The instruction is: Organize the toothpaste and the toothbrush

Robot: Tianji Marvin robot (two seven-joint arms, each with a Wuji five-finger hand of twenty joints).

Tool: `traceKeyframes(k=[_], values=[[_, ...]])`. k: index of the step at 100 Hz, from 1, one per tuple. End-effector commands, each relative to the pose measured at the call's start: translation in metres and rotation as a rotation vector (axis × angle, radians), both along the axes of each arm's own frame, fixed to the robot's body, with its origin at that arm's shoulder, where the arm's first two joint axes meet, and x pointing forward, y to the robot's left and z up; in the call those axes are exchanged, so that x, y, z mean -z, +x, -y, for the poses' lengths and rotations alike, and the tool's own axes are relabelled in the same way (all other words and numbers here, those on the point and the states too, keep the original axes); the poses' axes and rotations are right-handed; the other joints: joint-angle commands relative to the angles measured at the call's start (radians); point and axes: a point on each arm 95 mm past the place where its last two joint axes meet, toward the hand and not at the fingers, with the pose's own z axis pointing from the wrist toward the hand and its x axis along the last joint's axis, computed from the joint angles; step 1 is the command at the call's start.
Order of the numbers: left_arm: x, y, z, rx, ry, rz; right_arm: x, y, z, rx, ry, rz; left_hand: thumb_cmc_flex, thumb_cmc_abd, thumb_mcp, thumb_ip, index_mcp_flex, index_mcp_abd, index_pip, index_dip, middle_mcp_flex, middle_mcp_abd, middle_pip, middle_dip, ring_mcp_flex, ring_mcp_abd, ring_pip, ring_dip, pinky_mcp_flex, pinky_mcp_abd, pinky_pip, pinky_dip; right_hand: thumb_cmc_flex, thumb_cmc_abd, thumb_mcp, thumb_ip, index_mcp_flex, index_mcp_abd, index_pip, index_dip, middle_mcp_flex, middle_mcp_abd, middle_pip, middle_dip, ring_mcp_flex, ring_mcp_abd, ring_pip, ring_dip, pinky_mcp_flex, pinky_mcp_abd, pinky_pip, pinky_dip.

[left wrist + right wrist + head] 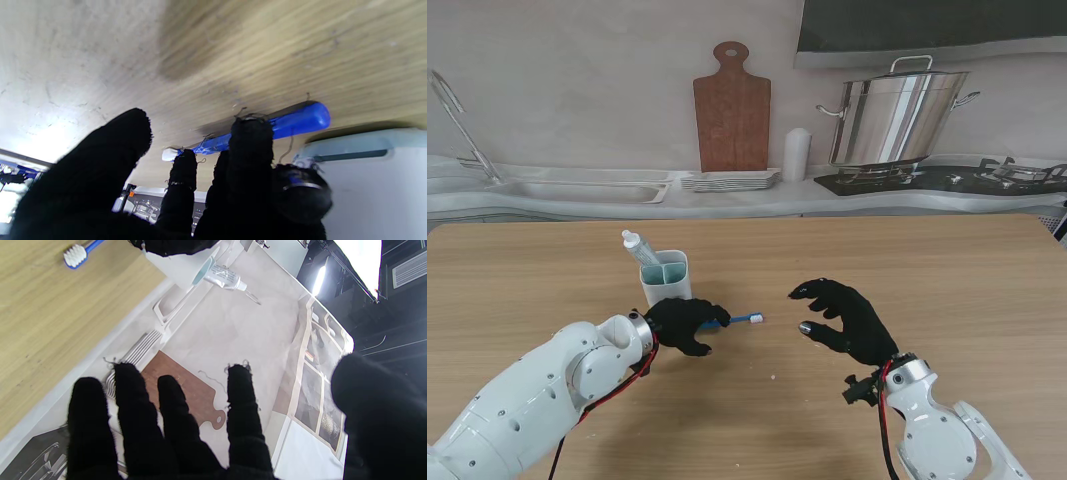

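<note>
The toothpaste [636, 246] already stands tilted in the far compartment of the holder [667, 280], its cap sticking out past the rim, so that half looks done. The toothbrush [745, 319] is not in yet: it lies flat on the table [947, 270] just nearer to me than the holder, head pointing right. The left hand [685, 324] sits over the handle with fingers [251, 140] curled onto it, thumb apart; whether the grasp is firm I cannot tell. The right hand [842, 318] hovers well to the right of the holder, fingers spread, holding nothing. Left to do, by my judgement: lift the brush and stand it in the near compartment.

The table is pale wood grain. Behind the holder hangs a printed kitchen backdrop [567, 90].
</note>
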Motion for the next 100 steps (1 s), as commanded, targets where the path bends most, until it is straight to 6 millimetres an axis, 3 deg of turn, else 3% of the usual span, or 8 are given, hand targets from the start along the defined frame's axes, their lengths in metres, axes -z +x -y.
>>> traceKeyframes(k=[1,63,85,100], values=[[0.0005,-0.002,0.0039,0.006,0.024,0.003,0.0022,-0.0035,-0.0033,-0.015,-0.003,-0.013,0.014,-0.011,0.014,0.015,-0.008,-0.008,0.022,0.023,0.031,-0.011,0.053,0.058,0.03,0.006,0.034,0.0,0.03,-0.136,0.076,-0.008,-0.022,-0.005,0.018,-0.035,0.027,0.004,0.006,0.004,0.0,0.024,0.008,0.01,0.012,0.006,-0.002,0.027,0.0,0.008,0.015,0.012],[-0.0031,0.0004,0.0088,-0.031,0.044,0.03,0.0021,-0.0038,-0.0029,-0.013,0.0,-0.013,0.014,-0.001,0.0,0.022,-0.099,0.069,-0.005,0.029,0.045,0.003,0.117,0.131,0.065,-0.023,0.059,0.023,0.065,-0.155,0.092,-0.018,-0.022,-0.004,0.018,-0.034,0.028,0.003,0.005,0.004,0.009,0.023,0.007,0.01,0.019,0.006,-0.002,0.03,0.005,0.009,0.016,0.015],[-0.0028,0.001,0.0107,-0.039,0.061,0.034,0.0022,-0.0037,-0.0029,-0.015,0.0,-0.014,0.011,-0.025,0.034,0.024,-0.032,0.156,0.024,0.004,0.154,0.02,0.185,0.182,0.159,-0.035,0.1,0.006,0.161,-0.19,0.132,-0.043,-0.022,-0.003,0.017,-0.035,0.028,0.004,0.005,0.004,0.01,0.023,0.006,0.01,0.02,0.005,-0.003,0.031,0.006,0.01,0.015,0.015],[-0.0024,0.0007,0.012,-0.044,0.083,0.033,0.0022,-0.0035,-0.0028,-0.014,0.001,-0.015,0.022,-0.055,0.064,0.011,0.018,0.178,0.065,0.0,0.223,0.018,0.238,0.212,0.176,-0.032,0.134,-0.013,0.202,-0.188,0.144,-0.062,-0.022,-0.003,0.017,-0.035,0.029,0.003,0.005,0.004,0.013,0.024,0.006,0.01,0.022,0.005,-0.003,0.031,0.007,0.01,0.015,0.015]])
